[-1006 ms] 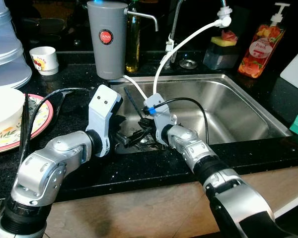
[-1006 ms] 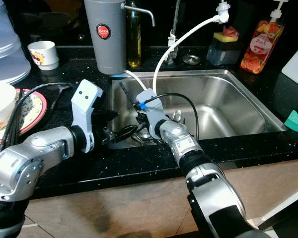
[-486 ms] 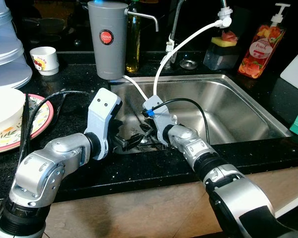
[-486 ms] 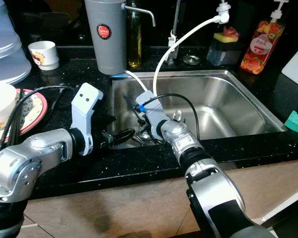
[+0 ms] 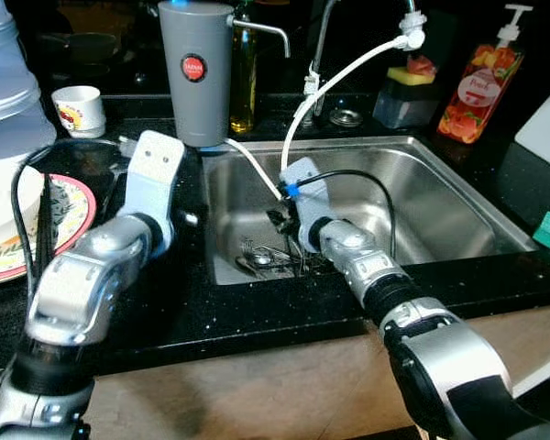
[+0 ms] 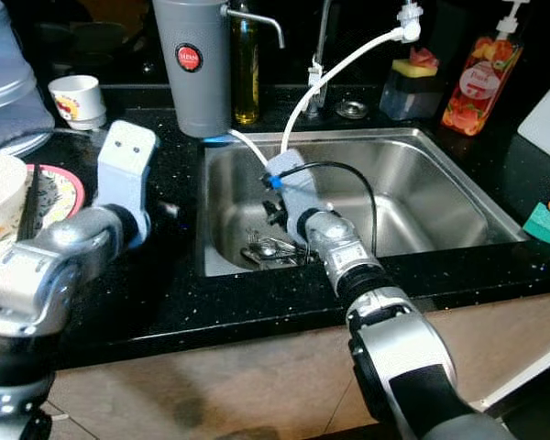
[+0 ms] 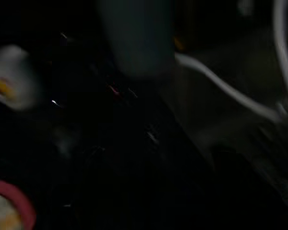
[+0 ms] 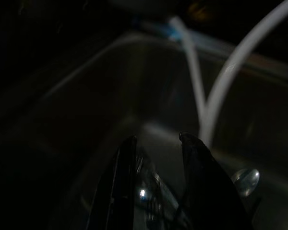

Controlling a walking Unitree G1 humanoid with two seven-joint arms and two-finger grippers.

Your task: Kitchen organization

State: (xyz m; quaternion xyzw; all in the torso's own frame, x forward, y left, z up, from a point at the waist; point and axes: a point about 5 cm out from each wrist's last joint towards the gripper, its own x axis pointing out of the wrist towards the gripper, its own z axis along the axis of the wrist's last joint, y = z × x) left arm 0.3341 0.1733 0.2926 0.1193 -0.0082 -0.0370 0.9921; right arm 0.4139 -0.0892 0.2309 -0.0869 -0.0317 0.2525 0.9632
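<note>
Stainless sink (image 5: 440, 197) set into a black speckled bench (image 5: 257, 312), rim all round. Right gripper (image 8: 156, 143) is over the sink near its left wall, about level with the rim, above a small heap of cutlery (image 5: 266, 261) on the sink floor by the front-left corner. In the right wrist view its two black fingers (image 8: 122, 191) stand a little apart with a gap between them; the view is dark, so whether they pinch a piece of cutlery cannot be told. Beyond the fingers, two white hoses (image 8: 216, 91) cross; in the head view one runs from the sink up to the tap (image 5: 323, 41), the other to the foot of the grey canister. Open steel floor lies to the right of the fingers, well clear to the far wall.

Left gripper (image 6: 170, 213) is over the bench, just left of the sink's left rim; finger state cannot be told, the left wrist view being dark and blurred. Ahead of it stands a grey canister (image 5: 194, 69), upright at the sink's back-left corner, with a white cup (image 5: 78, 110) farther left. Behind and to the left of that arm, a red-rimmed plate (image 5: 37, 229) lies near the bench's front edge.

Back rim: sponge holder (image 5: 408, 92), orange soap bottle (image 5: 481, 82).
</note>
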